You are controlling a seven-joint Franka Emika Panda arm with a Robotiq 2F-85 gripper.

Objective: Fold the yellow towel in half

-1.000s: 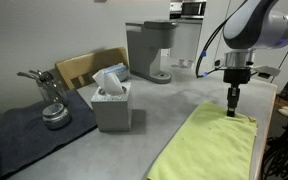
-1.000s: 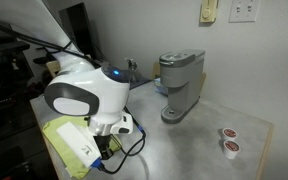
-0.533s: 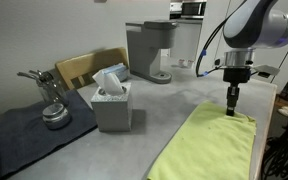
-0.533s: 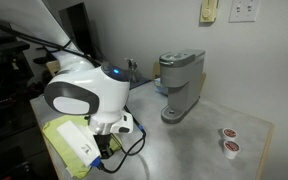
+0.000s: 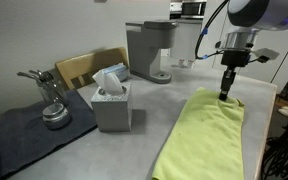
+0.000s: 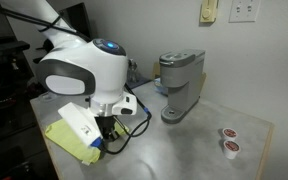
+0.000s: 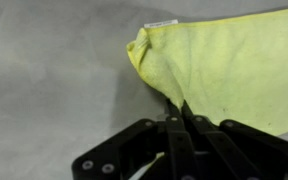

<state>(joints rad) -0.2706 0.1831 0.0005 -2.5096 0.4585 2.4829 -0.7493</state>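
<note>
In an exterior view: tissue box on table, white tissue protruding from top slot. Yellow towel spread beside box, far end hanging from gripper. Half a second ago towel lay flat; arm now higher, far edge drawn up, cloth narrower.
In an exterior view: towel bunched below wrist.
Wrist view: fingers pressed together, pinching towel edge; corner curled over.
</note>
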